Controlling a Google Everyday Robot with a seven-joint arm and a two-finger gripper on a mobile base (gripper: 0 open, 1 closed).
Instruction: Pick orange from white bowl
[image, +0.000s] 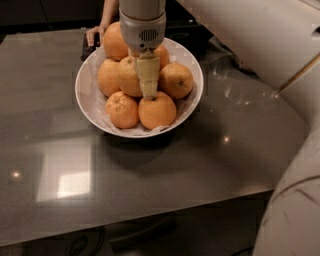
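Camera view puts your target, the orange (127, 76), at the middle of the heap in the white bowl (81, 95), raised on the fruit around it, with its right side hidden. What hides it is the gripper (150, 94), which hangs straight down from above. Its pale tip reaches the seam between the orange and the front orange (157, 112). You cannot tell from this angle whether the gripper is open or closed, nor whether it touches the skin.

Around your target sit a left orange (107, 77), a small front-left orange (122, 110), a right orange (176, 80) and a deeper-coloured rear orange (114, 41). White paper lines the bowl under them.

The bowl stands on a glossy grey table (200, 165), toward its far side. A person's hand (95, 35) rests at the far edge, just behind the bowl. The robot's pale arm (260, 40) crosses the upper right.
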